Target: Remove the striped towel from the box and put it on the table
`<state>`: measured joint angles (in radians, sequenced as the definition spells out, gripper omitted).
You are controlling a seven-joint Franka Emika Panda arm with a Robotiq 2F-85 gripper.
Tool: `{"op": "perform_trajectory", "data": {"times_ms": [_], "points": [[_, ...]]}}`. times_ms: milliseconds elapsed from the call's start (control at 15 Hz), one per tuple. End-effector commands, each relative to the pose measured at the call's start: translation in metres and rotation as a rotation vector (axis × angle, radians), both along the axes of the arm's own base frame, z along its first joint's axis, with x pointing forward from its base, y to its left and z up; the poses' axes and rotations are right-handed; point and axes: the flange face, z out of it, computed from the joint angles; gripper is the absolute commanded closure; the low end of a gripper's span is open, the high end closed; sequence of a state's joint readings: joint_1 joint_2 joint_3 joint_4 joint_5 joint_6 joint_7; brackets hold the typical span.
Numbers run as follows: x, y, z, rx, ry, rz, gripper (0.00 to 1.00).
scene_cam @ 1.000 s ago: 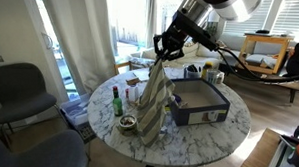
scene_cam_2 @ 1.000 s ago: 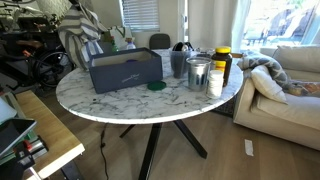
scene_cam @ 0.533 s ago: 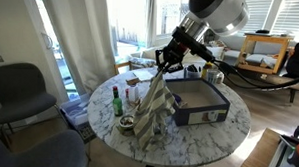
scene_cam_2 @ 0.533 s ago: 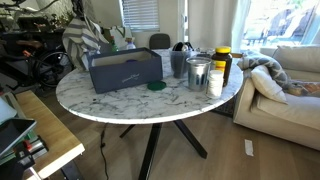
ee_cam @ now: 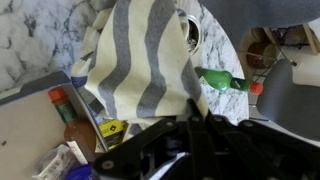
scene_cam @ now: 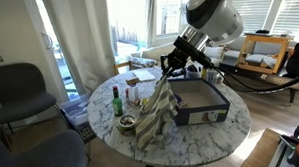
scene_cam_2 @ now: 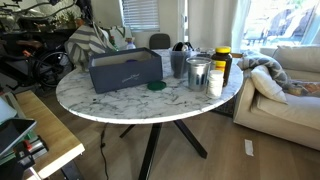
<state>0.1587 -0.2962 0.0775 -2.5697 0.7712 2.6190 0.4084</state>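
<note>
The striped towel (scene_cam: pixel 156 112), grey and cream, hangs from my gripper (scene_cam: pixel 170 70) beside the dark blue box (scene_cam: pixel 201 101), its lower end bunched on the marble table (scene_cam: pixel 228 126). In an exterior view the towel (scene_cam_2: pixel 88 42) shows behind the box (scene_cam_2: pixel 126 70). In the wrist view the towel (ee_cam: pixel 140 55) spreads above my gripper (ee_cam: pixel 190 118), whose fingers are shut on its edge.
A green bottle (scene_cam: pixel 117 101), a small bowl (scene_cam: pixel 127 123) and a red-capped bottle (ee_cam: pixel 66 118) stand near the towel. Metal cans (scene_cam_2: pixel 198 72) and jars (scene_cam_2: pixel 221 62) are on the table. A grey chair (scene_cam: pixel 19 89) and a sofa (scene_cam_2: pixel 285 80) stand nearby.
My gripper has lowered with the towel, moving toward the box side. The towel's lower end now bunches on the table.
</note>
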Motion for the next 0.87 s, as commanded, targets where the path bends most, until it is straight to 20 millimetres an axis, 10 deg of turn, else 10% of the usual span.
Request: {"op": "perform_trajectory", "data": {"times_ms": [0, 667, 800], "points": [[0.004, -0.002, -0.014, 0.020, 0.010, -0.023, 0.71], [0.014, 0.025, 0.035, 0.033, -0.132, 0.127, 0.00], [0.017, 0.022, 0.030, 0.014, -0.114, 0.106, 0.09]]}}
